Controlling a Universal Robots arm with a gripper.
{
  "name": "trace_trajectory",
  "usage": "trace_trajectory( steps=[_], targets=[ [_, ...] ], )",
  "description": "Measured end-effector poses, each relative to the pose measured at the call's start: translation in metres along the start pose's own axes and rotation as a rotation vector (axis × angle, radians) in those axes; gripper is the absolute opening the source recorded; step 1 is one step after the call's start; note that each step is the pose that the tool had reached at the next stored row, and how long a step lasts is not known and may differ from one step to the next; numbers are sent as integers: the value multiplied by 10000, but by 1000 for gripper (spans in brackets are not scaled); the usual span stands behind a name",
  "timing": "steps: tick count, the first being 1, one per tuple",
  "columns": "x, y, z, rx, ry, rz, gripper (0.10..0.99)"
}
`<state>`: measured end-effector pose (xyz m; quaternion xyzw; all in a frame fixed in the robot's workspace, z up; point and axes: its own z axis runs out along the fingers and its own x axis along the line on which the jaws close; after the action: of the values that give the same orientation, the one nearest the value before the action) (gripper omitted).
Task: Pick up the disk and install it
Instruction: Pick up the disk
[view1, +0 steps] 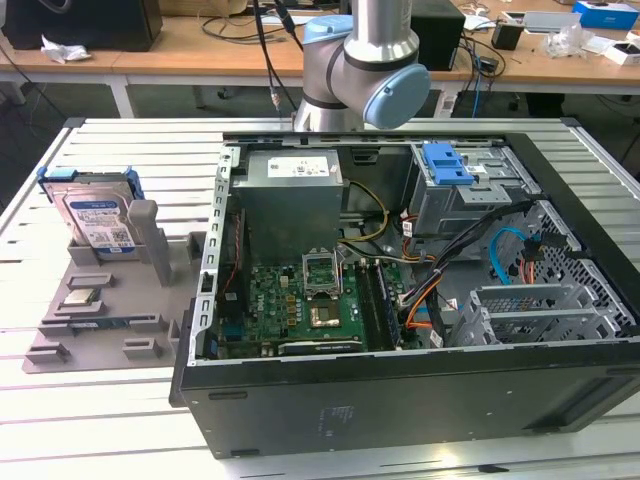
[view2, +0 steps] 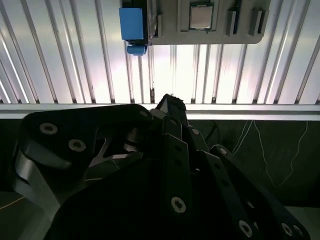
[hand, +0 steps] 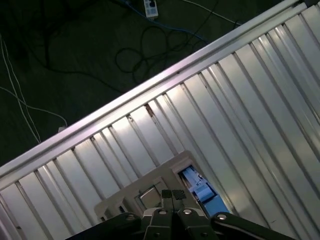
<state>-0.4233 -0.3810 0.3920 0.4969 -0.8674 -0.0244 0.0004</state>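
While hovering above the ribbed table (hand: 250, 90) with the claw (hand: 173, 195) pressed together and empty, looks down on the disk (hand: 200, 192), standing on edge in a slot of the grey holder (view1: 110, 300) at the exterior view's left, well apart from the open computer case (view1: 400, 400). Probably risks a glancing blow on the disk's upper edge if lowered without parting the claw; could rock it in the slot or scuff the label (view1: 100, 222). Could catch on the upright posts (view1: 145, 225) of the holder just beside the disk, or knock the chip (view1: 82, 297) lying flat on the same holder. Faces a crowded case for the install: loose cables (view1: 505, 250) draped near the drive cage (view1: 475, 200), apt to snag a corner. Offers little for grip, judging by looks: smooth silver metal, flat and rectangular, glossy white-and-blue label, blue plastic frame (view2: 132, 22) along the edges. Matte grey plastic for the holder, bright ridged aluminium for the table, sheet metal for the cage.
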Motion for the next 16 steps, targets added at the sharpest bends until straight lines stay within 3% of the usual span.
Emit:
trace_trajectory(
  steps=[16],
  targets=[
    [0,0,0,-39,71,-1673,106]
  ],
)
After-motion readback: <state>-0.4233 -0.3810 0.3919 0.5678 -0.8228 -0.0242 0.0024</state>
